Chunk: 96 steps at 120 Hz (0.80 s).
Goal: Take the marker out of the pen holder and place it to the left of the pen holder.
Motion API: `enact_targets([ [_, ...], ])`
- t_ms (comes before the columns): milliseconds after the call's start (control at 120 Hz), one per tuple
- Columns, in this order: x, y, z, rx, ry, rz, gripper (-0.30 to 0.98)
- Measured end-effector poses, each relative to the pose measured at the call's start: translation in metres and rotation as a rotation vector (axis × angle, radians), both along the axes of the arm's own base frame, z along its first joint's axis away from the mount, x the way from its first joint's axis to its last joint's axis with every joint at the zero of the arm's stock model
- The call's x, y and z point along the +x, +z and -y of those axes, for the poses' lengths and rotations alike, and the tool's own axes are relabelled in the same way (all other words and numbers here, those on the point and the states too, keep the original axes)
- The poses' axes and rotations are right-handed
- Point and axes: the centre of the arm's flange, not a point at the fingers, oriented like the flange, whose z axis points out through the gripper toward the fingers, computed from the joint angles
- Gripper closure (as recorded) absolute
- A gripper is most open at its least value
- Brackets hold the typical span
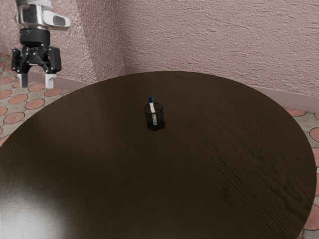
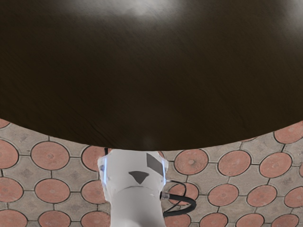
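Inside the Pen Holder [image 1: 161,120], a Marker [image 1: 152,107] Stands Blue End Up

We see the marker upright with a slight tilt, its top leaning toward the exterior view's left. Its blue end rises above the rim, and its white body (we can make it out through the dark mesh) reaches down inside the pen holder. The pen holder stands upright on a round, dark wood table [image 1: 199,164], nearer the far edge in the exterior view.

High at the exterior view's left, well apart from both, our black gripper [image 1: 36,82] points downward. Its two pale fingertips are spread, with nothing between them. Above it we find the lower end of the white and silver arm [image 1: 33,14].

Behind the table runs a rough pinkish wall [image 1: 214,40]. From the wrist view, we look down on the table's curved edge, the floor [image 2: 49,156] of round reddish tiles set in grey, and the robot's white base [image 2: 135,203] (a black cable [image 2: 193,204] loops out beside it). Pale glare lies on the tabletop in both views.
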Motion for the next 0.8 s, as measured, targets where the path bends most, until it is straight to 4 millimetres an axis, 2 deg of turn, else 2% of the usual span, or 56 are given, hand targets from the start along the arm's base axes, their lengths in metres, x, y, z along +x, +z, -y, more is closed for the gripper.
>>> enact_targets([
  [42,0.013,-0.006,-0.002,0.008,0.005,0.063,0.0],
  [100,0.037,-0.018,0.005,0.01,-0.013,0.135,0.0],
  [125,0.06,-0.028,0.009,0.0,-0.032,0.168,0.0],
  [192,0.138,-0.052,0.024,-0.047,-0.092,0.288,0.0],
  [233,0.178,-0.075,0.031,-0.067,-0.103,0.35,0.0],
  [300,0.223,-0.115,0.037,-0.088,-0.096,0.428,0.0],
  [358,0.251,-0.151,0.042,-0.099,-0.086,0.481,0.0],
  [467,0.284,-0.211,0.043,-0.106,-0.054,0.558,0.0],
  [575,0.302,-0.245,0.038,-0.1,-0.026,0.626,0.0],
  [633,0.308,-0.266,0.022,-0.057,-0.005,0.649,0.01],
  [717,0.317,-0.285,0.012,-0.032,0.013,0.699,0.01],
  [800,0.324,-0.289,0.012,-0.021,0.021,0.759,0.01],
])
